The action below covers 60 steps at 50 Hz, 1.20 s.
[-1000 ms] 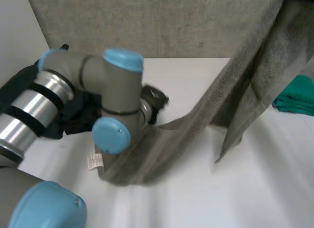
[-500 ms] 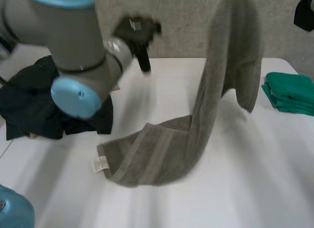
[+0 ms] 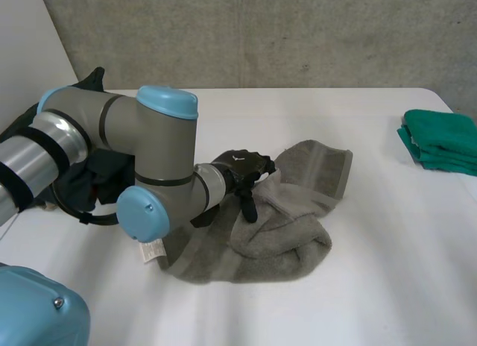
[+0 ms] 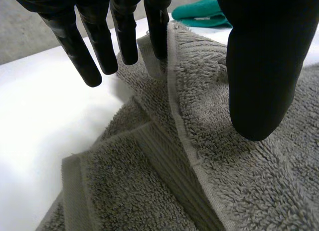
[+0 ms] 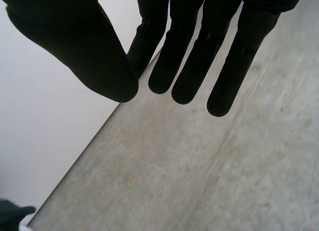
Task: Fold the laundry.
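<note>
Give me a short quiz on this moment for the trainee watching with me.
1. True or false: the grey towel lies flat and neatly folded.
2. Pick one: the fingers of the left hand over the towel are A straight, B curled round the towel, C buried under it.
3. Fill in: the folded green cloth lies on the table toward the robot's ____ side.
Key: 1 false, it is crumpled; 2 A; 3 right.

We count one grey towel (image 3: 287,238), one dark clothing heap (image 3: 100,183), one green folded stack (image 3: 440,141), one counter (image 3: 387,286), and two hands: left robot hand (image 3: 240,167), right robot hand (image 5: 182,52).
</note>
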Tool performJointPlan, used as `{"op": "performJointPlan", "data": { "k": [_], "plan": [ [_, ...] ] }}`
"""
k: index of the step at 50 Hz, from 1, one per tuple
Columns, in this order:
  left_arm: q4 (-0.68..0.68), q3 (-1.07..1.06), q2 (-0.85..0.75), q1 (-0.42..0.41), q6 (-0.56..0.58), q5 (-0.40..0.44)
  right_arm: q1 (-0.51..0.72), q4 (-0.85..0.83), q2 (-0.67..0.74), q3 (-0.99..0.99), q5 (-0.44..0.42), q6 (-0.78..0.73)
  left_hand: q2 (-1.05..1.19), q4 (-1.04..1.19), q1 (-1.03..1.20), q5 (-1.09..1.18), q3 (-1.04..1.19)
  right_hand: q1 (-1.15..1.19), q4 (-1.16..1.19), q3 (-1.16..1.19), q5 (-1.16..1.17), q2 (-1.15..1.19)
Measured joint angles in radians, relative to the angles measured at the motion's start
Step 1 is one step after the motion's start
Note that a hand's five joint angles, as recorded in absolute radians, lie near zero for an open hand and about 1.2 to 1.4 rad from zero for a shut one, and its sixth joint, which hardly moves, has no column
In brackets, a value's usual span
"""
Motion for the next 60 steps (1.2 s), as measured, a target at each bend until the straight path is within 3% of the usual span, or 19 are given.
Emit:
{"op": "performJointPlan", "data": {
  "k": [3, 7, 13, 19, 27, 36, 45, 47, 49, 53, 60],
  "plan": [
    [0.001, -0.013, 0.028, 0.005, -0.005, -0.006, 0.001, 0.021, 0.028, 0.028, -0.006, -0.021, 0.004, 0.007, 0.000, 0.007, 0.006, -0.128, -0.151, -0.158, -0.144, -0.156],
    [0.014, -0.063, 0.118, 0.031, -0.009, -0.031, 0.006, 0.095, 0.118, 0.113, -0.001, -0.118, 0.004, 0.007, 0.000, 0.007, 0.006, -0.467, -0.515, -0.504, -0.509, -0.504],
    [0.059, -0.168, 0.254, 0.090, 0.022, -0.093, 0.039, 0.237, 0.282, 0.202, 0.066, -0.286, 0.002, 0.003, -0.002, 0.000, 0.004, -0.687, -0.741, -0.725, -0.752, -0.730],
    [0.091, -0.275, 0.353, 0.151, 0.097, -0.127, 0.109, 0.316, 0.434, 0.205, 0.169, -0.334, 0.002, 0.000, -0.003, -0.009, 0.004, -0.747, -0.813, -0.790, -0.829, -0.770],
    [0.121, -0.437, 0.460, 0.211, 0.136, -0.077, 0.259, 0.281, 0.606, 0.110, 0.272, -0.264, 0.002, 0.000, -0.003, -0.009, 0.004, -0.747, -0.813, -0.790, -0.833, -0.770],
    [0.184, -0.594, 0.541, 0.239, 0.128, -0.052, 0.445, 0.173, 0.686, 0.057, 0.423, -0.498, 0.000, -0.006, -0.003, -0.016, 0.002, -0.775, -0.837, -0.829, -0.857, -0.770],
    [0.246, -0.694, 0.601, 0.281, 0.130, -0.040, 0.527, 0.124, 0.723, 0.048, 0.538, -0.794, -0.009, -0.016, -0.003, -0.027, -0.006, -0.724, -0.779, -0.768, -0.758, -0.763],
    [0.252, -0.706, 0.606, 0.288, 0.131, -0.032, 0.532, 0.125, 0.736, 0.036, 0.545, -0.833, -0.014, -0.020, -0.003, -0.033, -0.007, -0.621, -0.670, -0.663, -0.662, -0.665],
    [0.256, -0.715, 0.604, 0.294, 0.131, -0.022, 0.531, 0.132, 0.756, 0.015, 0.555, -0.866, -0.018, -0.025, -0.003, -0.038, -0.015, -0.261, -0.328, -0.319, -0.318, -0.302],
    [0.261, -0.715, 0.585, 0.296, 0.132, -0.012, 0.524, 0.146, 0.771, -0.014, 0.569, -0.880, -0.023, -0.030, -0.003, -0.041, -0.019, -0.011, -0.035, -0.033, -0.034, -0.016],
    [0.292, -0.679, 0.511, 0.282, 0.147, -0.005, 0.512, 0.161, 0.669, -0.008, 0.551, -0.820, -0.057, -0.062, -0.036, -0.076, -0.053, -0.011, -0.004, -0.013, -0.022, -0.007]
  ]
}}
